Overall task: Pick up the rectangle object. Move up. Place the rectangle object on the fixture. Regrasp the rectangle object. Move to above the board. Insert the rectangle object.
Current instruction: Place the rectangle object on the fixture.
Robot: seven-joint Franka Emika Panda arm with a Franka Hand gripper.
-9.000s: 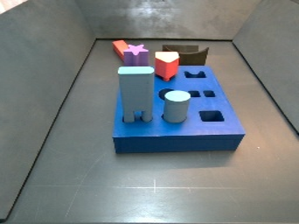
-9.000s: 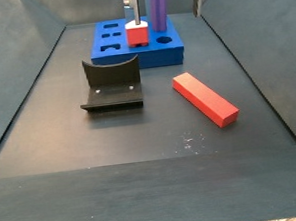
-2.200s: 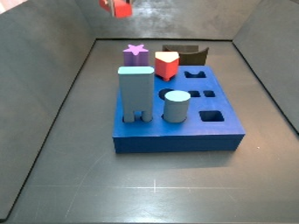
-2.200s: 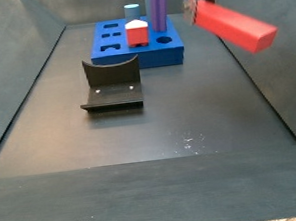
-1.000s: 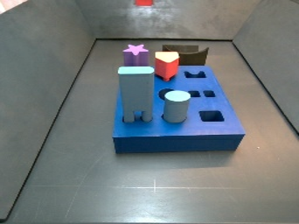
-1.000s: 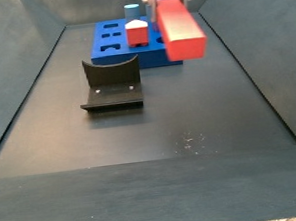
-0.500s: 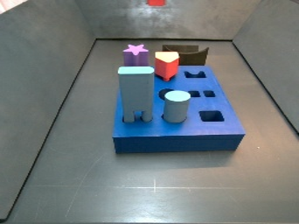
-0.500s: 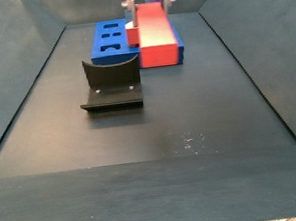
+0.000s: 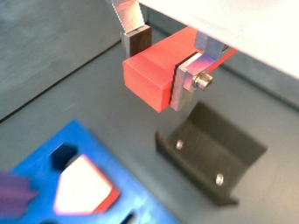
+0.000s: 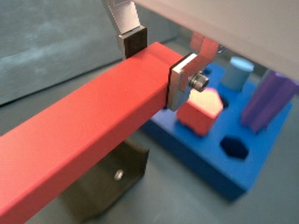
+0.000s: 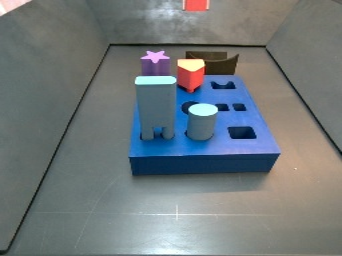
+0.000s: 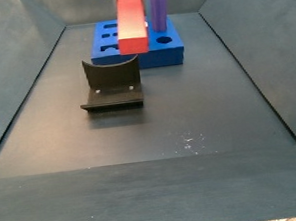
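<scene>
End effector [image 9: 160, 63] grips rectangle object [image 12: 130, 19] above fixture [image 12: 112, 83], w/ board [image 12: 139, 44] behind

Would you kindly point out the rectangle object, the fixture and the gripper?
rectangle object [image 12: 130, 22], a side view, its red long face.
fixture [image 12: 112, 83], a side view, its dark angled back.
gripper [image 9: 162, 54], a wrist view, midway between fingertips.

Claw [image 9: 163, 63] holds red rectangle object [image 12: 131, 19] above fixture [image 12: 112, 83].

You are looking at a dark grey matte floor [image 11: 80, 200] shut in by slanting grey metal side walls [image 12: 4, 89]. The grey back wall [image 11: 147, 20] catches a soft sheen of light. Small pale specks [image 12: 188, 143] mark the floor.
</scene>
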